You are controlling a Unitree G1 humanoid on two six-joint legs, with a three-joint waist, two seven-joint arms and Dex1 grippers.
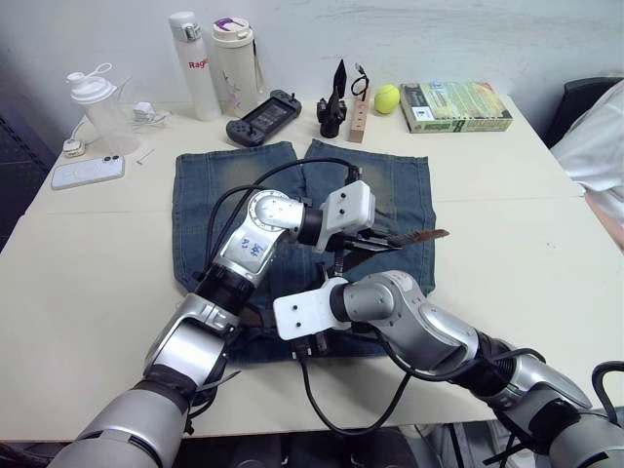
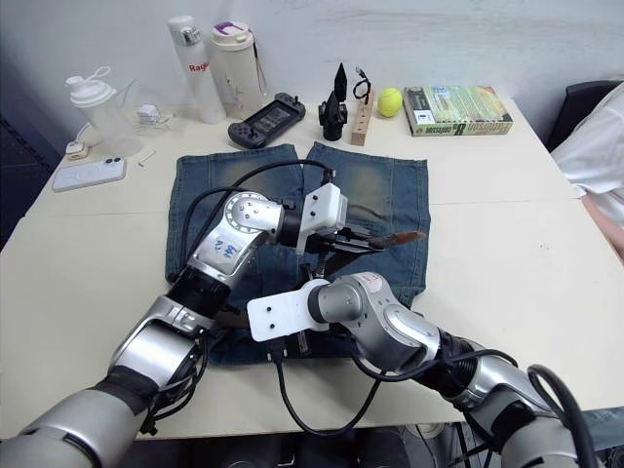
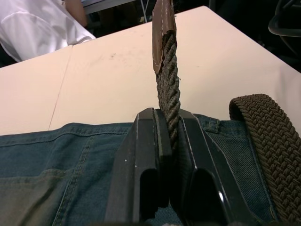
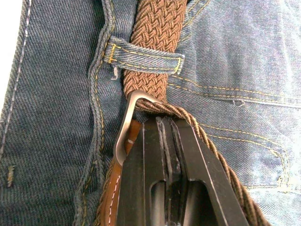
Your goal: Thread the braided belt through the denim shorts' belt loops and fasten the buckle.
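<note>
The denim shorts (image 1: 219,190) lie flat in the middle of the table, waistband toward me. My left gripper (image 1: 375,241) hovers over the shorts' right leg, shut on the braided belt (image 3: 168,80) just behind its smooth leather end (image 1: 432,234), which points right. In the right wrist view the belt (image 4: 157,28) passes under a belt loop (image 4: 146,56) on the waistband. The silver buckle (image 4: 124,134) sits right below that loop. My right gripper (image 4: 162,123) is shut there, fingertips meeting at the buckle's frame.
Along the table's far edge stand two bottles (image 1: 195,63), a shaker (image 1: 97,102), a phone (image 1: 88,173), a game controller (image 1: 263,117), a wooden block (image 1: 360,119), a tennis ball (image 1: 387,97) and a book (image 1: 454,105). A person in white (image 1: 600,146) sits at the right.
</note>
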